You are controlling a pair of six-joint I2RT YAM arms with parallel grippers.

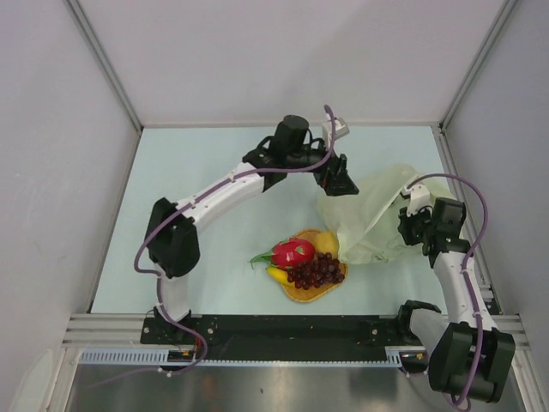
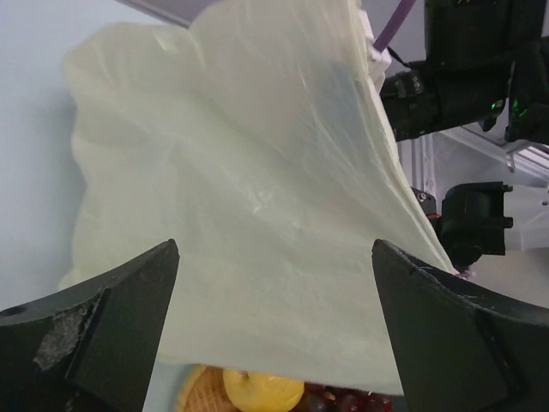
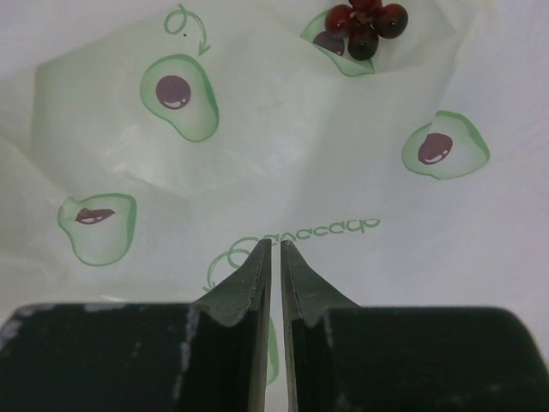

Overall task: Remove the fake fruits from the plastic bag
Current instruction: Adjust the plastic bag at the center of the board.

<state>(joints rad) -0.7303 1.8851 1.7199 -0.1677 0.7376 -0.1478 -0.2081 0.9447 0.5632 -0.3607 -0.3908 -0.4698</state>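
Observation:
The fake fruits lie outside the bag on a round orange woven mat (image 1: 302, 293): a dragon fruit (image 1: 292, 252), a lemon (image 1: 327, 243), a banana (image 1: 277, 275) and a grape bunch (image 1: 317, 269). The plastic bag (image 1: 377, 215) is raised at the right, its lower edge over the lemon (image 2: 262, 390) and the grapes (image 2: 343, 402). My left gripper (image 1: 340, 182) is open at the bag's upper left corner, and the bag (image 2: 257, 189) hangs in front of its spread fingers. My right gripper (image 1: 410, 225) is shut and empty at the bag's right side (image 3: 283, 154). The grapes (image 3: 360, 24) show past the bag.
White walls and metal rails bound the pale table on three sides. The right arm (image 2: 463, 69) stands close behind the bag in the left wrist view. The mat (image 2: 202, 390) lies just below the bag's lower edge.

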